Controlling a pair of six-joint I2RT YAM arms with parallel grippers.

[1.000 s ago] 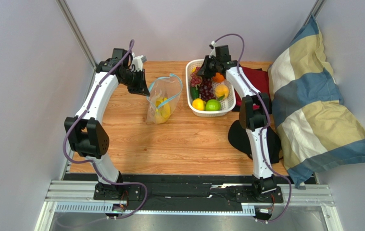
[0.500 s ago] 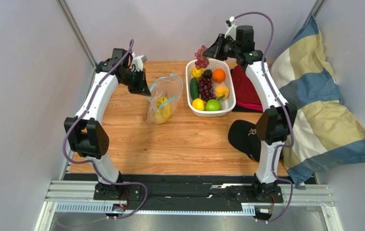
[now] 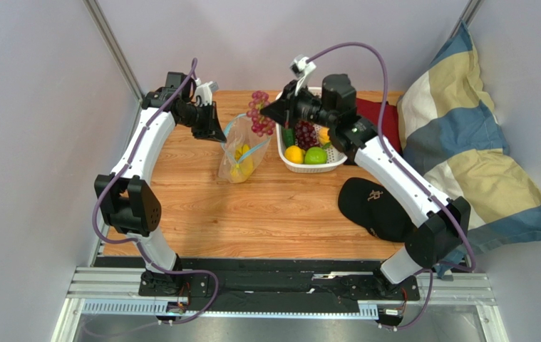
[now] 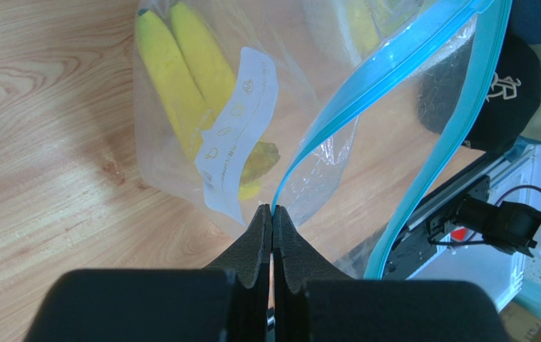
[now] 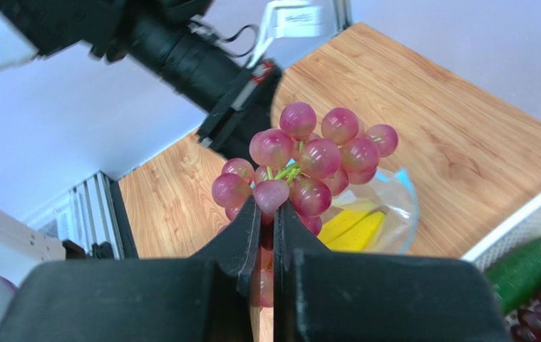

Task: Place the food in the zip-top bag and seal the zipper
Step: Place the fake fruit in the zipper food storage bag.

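The clear zip-top bag (image 3: 241, 153) stands open on the table with a yellow banana bunch (image 3: 242, 162) inside. My left gripper (image 3: 217, 132) is shut on the bag's teal-blue zipper (image 4: 337, 121) at the mouth's left edge and holds it up. My right gripper (image 3: 271, 114) is shut on a pink-red grape cluster (image 3: 259, 114) and holds it in the air just above and right of the bag mouth. In the right wrist view the grapes (image 5: 301, 164) hang over the open bag (image 5: 387, 214) with the bananas (image 5: 351, 229) below.
A white lattice basket (image 3: 301, 162) right of the bag holds a dark grape cluster (image 3: 306, 134), a cucumber (image 3: 289, 135), a yellow fruit (image 3: 294, 154), a green fruit (image 3: 315, 156). A black cap (image 3: 376, 206) lies front right. A red cloth (image 3: 378, 114) and a striped pillow (image 3: 465, 157) lie at right.
My right gripper lifted the pink grape cluster out of the basket and carried it left to above the bag mouth. The left gripper and the bag stayed still.
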